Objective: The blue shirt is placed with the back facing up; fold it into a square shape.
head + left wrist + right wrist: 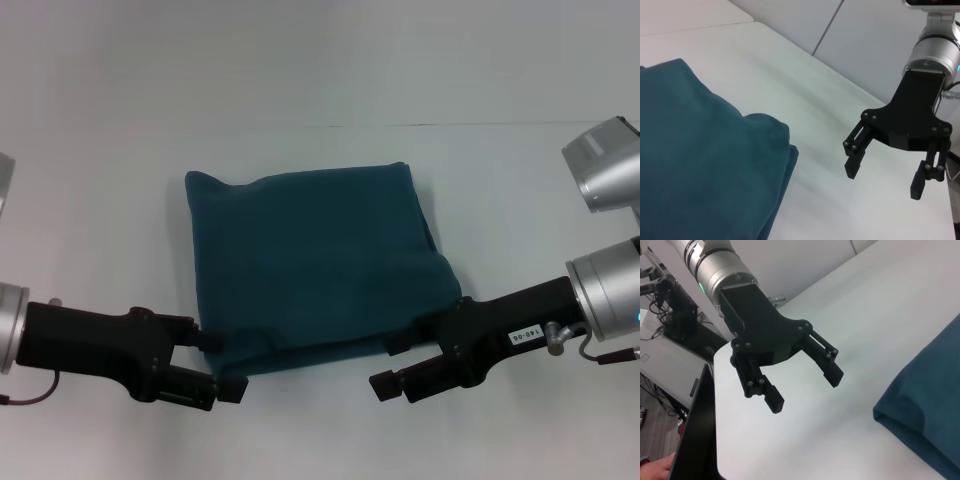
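The left gripper (222, 365) hangs with fingers apart at the shirt's (315, 270) near left corner; the right gripper (392, 366) is likewise spread at the near right corner. The shirt lies folded into a near-square on the table (320, 170), slightly wider than deep, plain side up.

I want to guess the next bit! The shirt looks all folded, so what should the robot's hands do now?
Probably pull both arms back. The blue shirt already lies as a neat square, and the left gripper and right gripper are both open at its near edge, holding nothing.
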`<state>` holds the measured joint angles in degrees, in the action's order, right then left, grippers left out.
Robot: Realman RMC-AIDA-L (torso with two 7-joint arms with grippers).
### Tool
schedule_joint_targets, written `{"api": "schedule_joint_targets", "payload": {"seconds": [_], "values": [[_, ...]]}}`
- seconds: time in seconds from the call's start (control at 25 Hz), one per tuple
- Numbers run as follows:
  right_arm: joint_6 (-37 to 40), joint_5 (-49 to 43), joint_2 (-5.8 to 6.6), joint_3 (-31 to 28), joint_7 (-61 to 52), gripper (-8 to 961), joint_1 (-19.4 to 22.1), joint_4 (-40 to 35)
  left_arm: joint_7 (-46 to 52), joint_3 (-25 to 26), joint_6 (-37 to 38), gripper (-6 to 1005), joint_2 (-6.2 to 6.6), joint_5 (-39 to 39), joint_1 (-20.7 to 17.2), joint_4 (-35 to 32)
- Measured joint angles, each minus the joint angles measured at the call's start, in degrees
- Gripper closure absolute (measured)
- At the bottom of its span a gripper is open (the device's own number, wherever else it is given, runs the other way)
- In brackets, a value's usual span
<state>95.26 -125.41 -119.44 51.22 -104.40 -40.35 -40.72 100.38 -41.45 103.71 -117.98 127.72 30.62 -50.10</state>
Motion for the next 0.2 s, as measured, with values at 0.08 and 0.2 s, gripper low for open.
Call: {"api": "schedule_joint_targets", "payload": {"seconds": [0.08, 0.2], "values": [[-0.04, -0.02, 0.01, -0.02, 0.01, 146, 0.13, 0.04, 0.01, -0.25, -0.16, 141, 0.01, 0.00, 0.19, 0.00], [-0.09, -0.07, 0.04, -0.06, 0.02, 146, 0.22, 0.07, 0.26, -0.55, -0.58, 141, 0.02, 0.00, 0.35, 0.18]]}}
